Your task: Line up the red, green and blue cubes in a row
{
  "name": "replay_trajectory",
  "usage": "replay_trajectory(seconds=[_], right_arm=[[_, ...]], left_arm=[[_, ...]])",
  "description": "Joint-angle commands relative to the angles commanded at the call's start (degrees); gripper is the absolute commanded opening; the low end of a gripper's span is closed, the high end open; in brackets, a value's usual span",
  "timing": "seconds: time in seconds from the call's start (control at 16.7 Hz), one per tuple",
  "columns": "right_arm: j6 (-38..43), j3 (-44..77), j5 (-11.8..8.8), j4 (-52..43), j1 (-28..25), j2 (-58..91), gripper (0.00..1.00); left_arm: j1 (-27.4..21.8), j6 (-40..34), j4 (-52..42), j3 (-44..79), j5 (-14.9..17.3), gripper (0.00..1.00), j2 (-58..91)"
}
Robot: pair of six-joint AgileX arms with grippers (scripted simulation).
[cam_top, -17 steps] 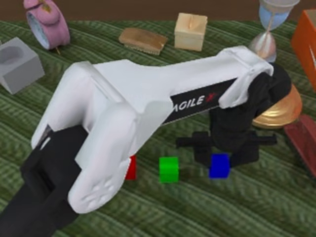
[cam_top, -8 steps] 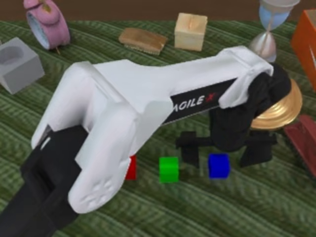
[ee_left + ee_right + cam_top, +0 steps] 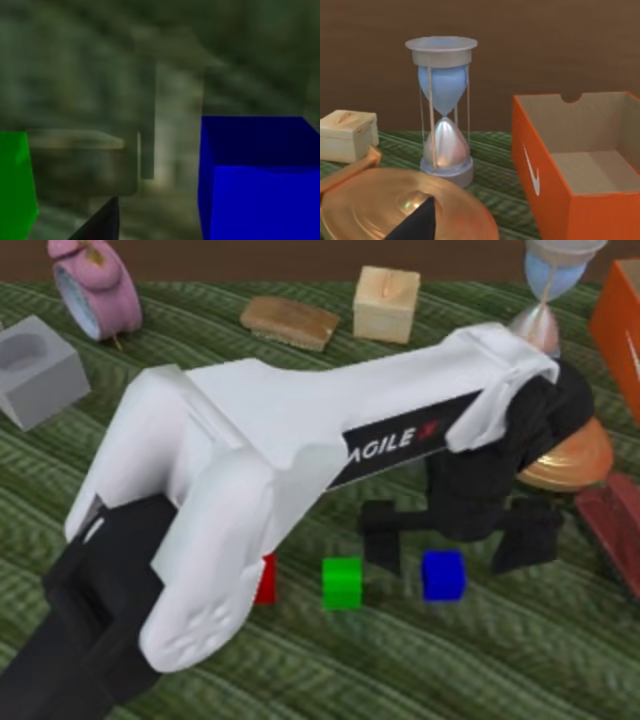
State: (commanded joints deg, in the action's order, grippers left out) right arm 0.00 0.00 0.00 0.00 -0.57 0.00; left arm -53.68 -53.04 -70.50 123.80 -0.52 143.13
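Cubes: red cube (image 3: pixel 265 580), green cube (image 3: pixel 342 582) and blue cube (image 3: pixel 443 575) are seen in one line running left to right on the table (image 3: pixel 480 660), near its near edge; the red cube is half hidden under the left arm.
Spacing: small gaps are left between neighbours; none touch.
Left gripper (image 3: pixel 455 540): held just above and slightly beyond the blue cube, jaws spread wide, one finger at each side of the cube and nothing pinched.
Key relation: the blue cube lies just nearward of the open jaws, which straddle it along the row's axis; in the wrist view the blue cube (image 3: pixel 257 177) and green cube (image 3: pixel 15 182) are both close.
Right arm: not seen in the top view; its wrist camera faces the hourglass (image 3: pixel 442 107) and orange box (image 3: pixel 580 165), jaws not told.
Room: open table nearward of the row; gold disc (image 3: pixel 565 460) and a dark red block (image 3: pixel 615 525) crowd the far right.
Judgement: row appears complete; a straight lift looks safest.
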Motion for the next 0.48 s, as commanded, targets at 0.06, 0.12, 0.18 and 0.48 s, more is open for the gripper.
replay_trajectory(seconds=[0.06, 0.12, 0.18, 0.48], right_arm=[[0.00, 0.00, 0.00, 0.00, 0.00, 0.00, 1.00], [0.00, 0.00, 0.00, 0.00, 0.00, 0.00, 1.00], [0.00, 0.00, 0.00, 0.00, 0.00, 0.00, 1.00], [0.00, 0.00, 0.00, 0.00, 0.00, 0.00, 1.00]], left_arm=[[0.16, -0.11, -1.93, 1.99, 0.00, 1.00, 0.02], [0.33, -0.19, -4.32, 4.40, 0.02, 1.00, 0.02], [0.47, -0.22, -6.92, 6.92, 0.03, 1.00, 0.01], [0.93, -0.15, -13.43, 13.29, 0.04, 1.00, -0.30]])
